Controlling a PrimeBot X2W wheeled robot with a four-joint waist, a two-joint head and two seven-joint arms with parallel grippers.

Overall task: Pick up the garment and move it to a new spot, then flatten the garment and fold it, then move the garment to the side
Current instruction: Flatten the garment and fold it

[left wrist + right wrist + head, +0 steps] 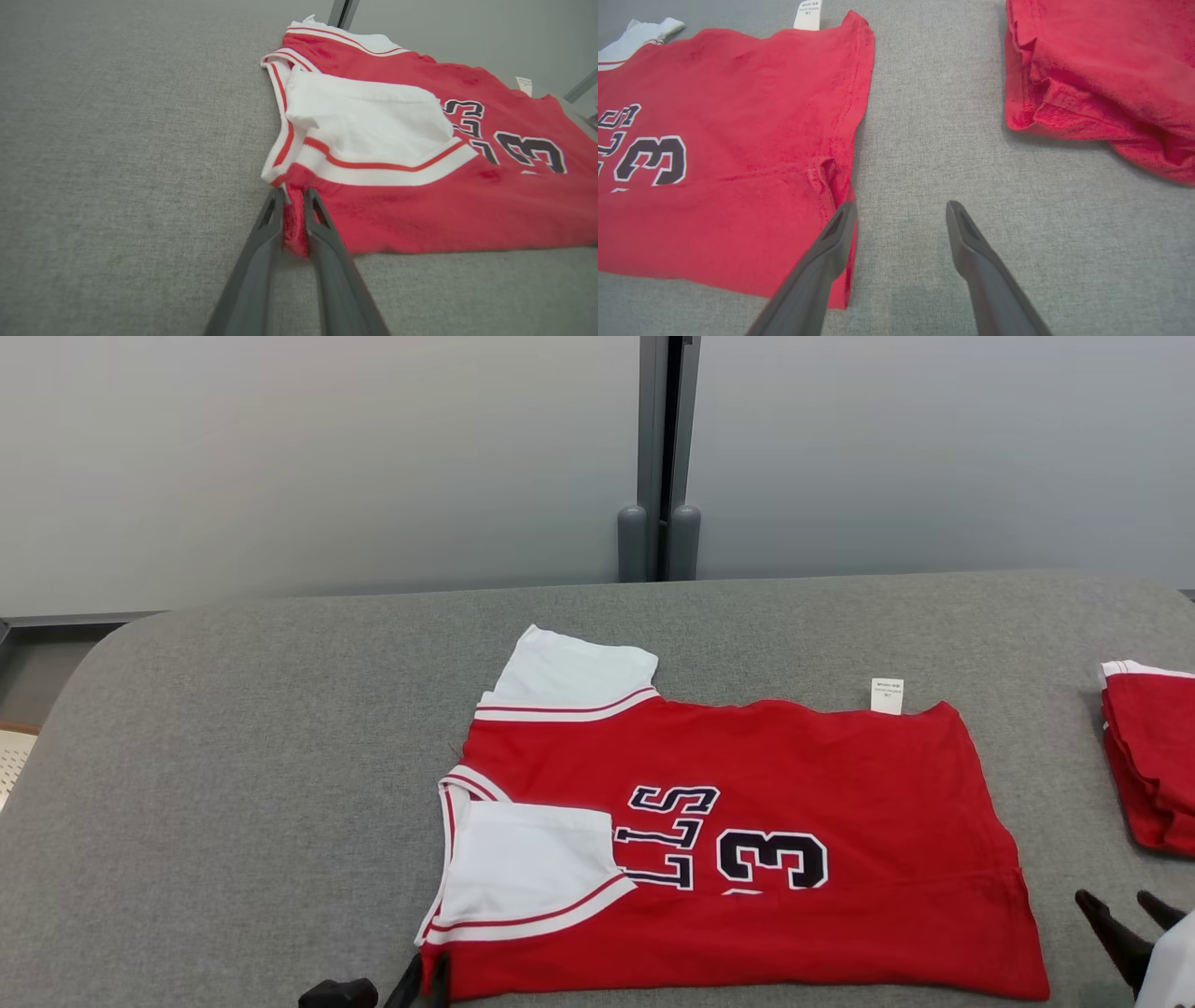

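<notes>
The garment (794, 803) is a red jersey with white sleeves and dark lettering, lying folded lengthwise on the grey table (233, 756). My left gripper (425, 985) is at its near left corner; in the left wrist view the left gripper (294, 196) has its fingers close together with a bunch of the garment's (444, 210) red cloth pinched between them. My right gripper (1120, 901) stands open just off the near right corner. In the right wrist view the right gripper (900, 207) has one finger over the garment's (738, 140) hem edge and bare table between the fingers.
A second red garment (1153, 756) lies folded in a pile at the table's right edge, also close in the right wrist view (1101, 84). A white label (887, 695) sticks out of the jersey's far edge. Grey panels with a post (665, 457) stand behind the table.
</notes>
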